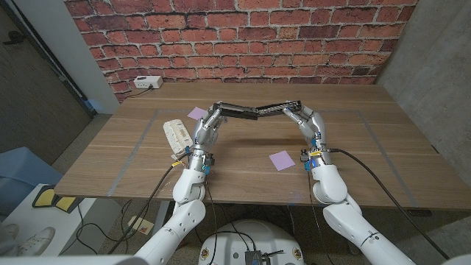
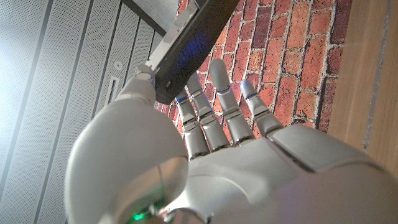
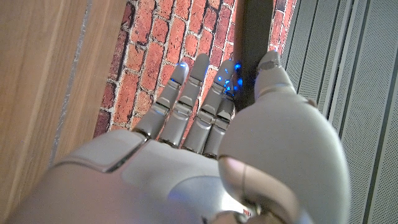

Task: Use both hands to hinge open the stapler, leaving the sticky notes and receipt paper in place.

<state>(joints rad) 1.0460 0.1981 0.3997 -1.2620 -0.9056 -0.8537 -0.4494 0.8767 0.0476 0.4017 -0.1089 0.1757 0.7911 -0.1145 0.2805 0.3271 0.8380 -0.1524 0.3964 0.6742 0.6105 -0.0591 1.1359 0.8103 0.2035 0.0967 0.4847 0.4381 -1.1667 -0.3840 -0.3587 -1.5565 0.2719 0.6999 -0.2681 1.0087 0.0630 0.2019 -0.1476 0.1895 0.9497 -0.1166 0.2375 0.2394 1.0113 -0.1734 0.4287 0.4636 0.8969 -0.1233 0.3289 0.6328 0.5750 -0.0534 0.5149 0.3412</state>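
- My left hand (image 1: 208, 124) is gripping one arm of the stapler (image 1: 254, 112), thumb against fingers (image 2: 217, 99).
- My right hand (image 1: 307, 121) is pinching the other arm likewise.
- The stapler is hanging hinged open above the table (image 1: 243, 173), between my hands.
- Sticky notes (image 1: 281, 160) and the receipt (image 1: 176, 135) are lying on the wood.

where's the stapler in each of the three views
Head view: stapler spread open above the table, held between both hands.
Left wrist view: one dark arm gripped by the left robot hand.
Right wrist view: the other arm in the right robot hand.
Shared landmark: brick wall.
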